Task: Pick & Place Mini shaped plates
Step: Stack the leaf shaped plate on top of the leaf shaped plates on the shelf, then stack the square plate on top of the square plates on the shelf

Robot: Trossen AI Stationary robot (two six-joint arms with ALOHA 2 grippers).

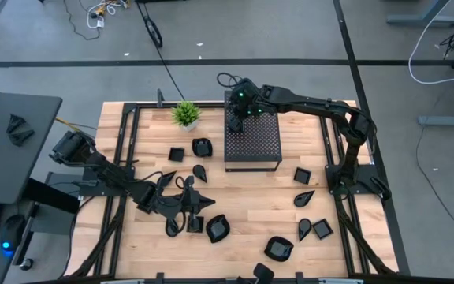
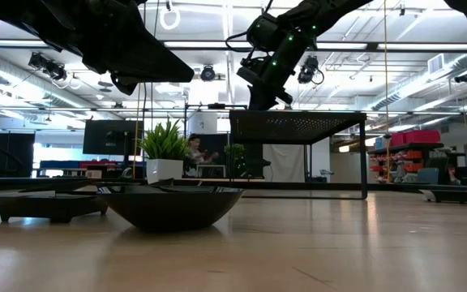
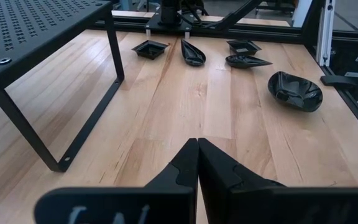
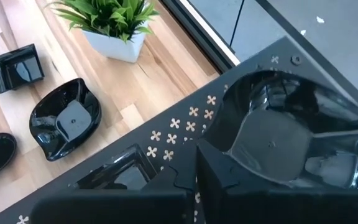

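Up on the perforated black box [image 1: 252, 142], the right gripper [image 4: 194, 165] hangs with fingers pressed together on the rim of a plate [image 4: 291, 140]. Lower down, the left gripper [image 3: 197, 162] hovers closed and empty above the table [image 1: 243, 197], among scattered mini shaped plates [image 1: 217, 227].

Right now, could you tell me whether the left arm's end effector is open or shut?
Shut. In the left wrist view the left end effector has its two dark fingers pressed together with nothing between them, above bare table.
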